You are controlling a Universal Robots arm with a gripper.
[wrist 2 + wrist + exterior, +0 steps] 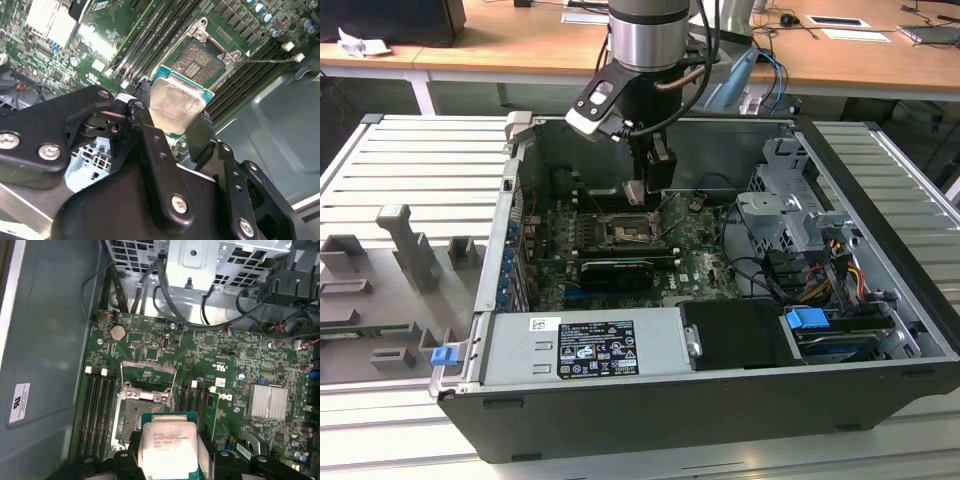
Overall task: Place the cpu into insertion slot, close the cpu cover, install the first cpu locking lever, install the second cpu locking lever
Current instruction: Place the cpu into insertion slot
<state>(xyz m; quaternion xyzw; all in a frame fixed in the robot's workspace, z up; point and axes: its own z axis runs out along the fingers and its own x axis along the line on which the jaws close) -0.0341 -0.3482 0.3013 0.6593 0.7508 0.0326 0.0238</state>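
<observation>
My gripper (pixel 637 192) hangs inside the open computer case and is shut on the cpu (pixel 176 102), a flat square chip with a pale metal top on a green edge. In both wrist views the chip sits between the black fingers (pixel 146 131). The insertion slot (pixel 131 417) lies just below the chip with its dark contact field bare, and the cpu (pixel 167 444) is above it, apart from it and offset to one side. The cpu cover (pixel 150 364) is flipped open beyond the socket. A thin locking lever (pixel 265 61) sticks out beside the insertion slot (pixel 202 59).
Long black memory slots (pixel 95 410) flank the socket on both sides. A metal drive cage (pixel 790 215) with cables stands at the exterior view's right, and a power supply (pixel 585 345) runs along the near case wall. A finned heat sink (pixel 269 402) sits on the board.
</observation>
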